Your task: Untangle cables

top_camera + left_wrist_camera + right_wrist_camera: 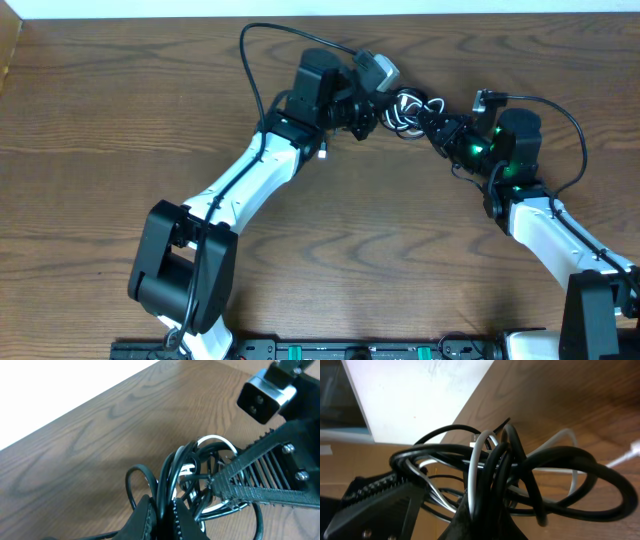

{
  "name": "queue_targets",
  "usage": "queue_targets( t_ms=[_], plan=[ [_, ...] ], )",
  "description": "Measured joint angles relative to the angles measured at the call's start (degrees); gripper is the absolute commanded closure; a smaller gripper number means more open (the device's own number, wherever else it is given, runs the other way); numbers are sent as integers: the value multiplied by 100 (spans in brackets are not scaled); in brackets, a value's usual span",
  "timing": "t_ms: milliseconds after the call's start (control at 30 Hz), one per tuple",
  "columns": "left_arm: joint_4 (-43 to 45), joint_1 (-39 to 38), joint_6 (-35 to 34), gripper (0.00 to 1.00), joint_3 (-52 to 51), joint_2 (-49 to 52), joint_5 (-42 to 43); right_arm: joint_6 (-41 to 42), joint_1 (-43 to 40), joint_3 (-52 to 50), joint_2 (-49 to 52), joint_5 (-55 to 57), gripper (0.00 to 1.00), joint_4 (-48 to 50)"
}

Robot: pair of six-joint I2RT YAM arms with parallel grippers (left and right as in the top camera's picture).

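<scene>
Tangled cables gripped from both sides

We see the cables (405,108), black with one white, bunched near the far edge of the brown wood-grain counter (100,120). The left jaws and right jaws are each clamped on them. A white band (450,6) lies beyond the edge.

Cables (405,108) between left hand (372,118), right hand (432,125)

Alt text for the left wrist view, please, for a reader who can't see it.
A tangled knot of cables, black with one white loop, is pinched between the left fingers at the bottom edge. The right fingers, ribbed and black, reach into the knot from the right; a brown wooden table lies behind.
</scene>
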Motion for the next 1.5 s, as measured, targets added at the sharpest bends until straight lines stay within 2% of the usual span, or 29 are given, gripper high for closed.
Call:
queue_targets(
  t_ms=[633,733,967,1133,1267,1367,1500],
  plan=[
    [-63,413,-317,93,0,0,153,-173,-17,68,0,-527,99,-133],
    [-46,535,-313,93,0,0,-101,-190,-144,66,0,-575,99,-225],
    [28,1412,-317,92,0,0,-1143,-210,-503,-39,13,-538,99,-321],
    [26,1305,-317,93,0,0,-946,-208,-503,-46,13,-562,99,-243],
    [26,1187,-295,92,0,0,-479,-107,-503,-55,13,-597,80,129],
    [13,1067,-184,93,0,0,-133,-57,-492,-59,13,-619,72,562],
    [-63,807,98,93,0,0,74,24,-474,-59,13,-621,71,835]
  ],
)
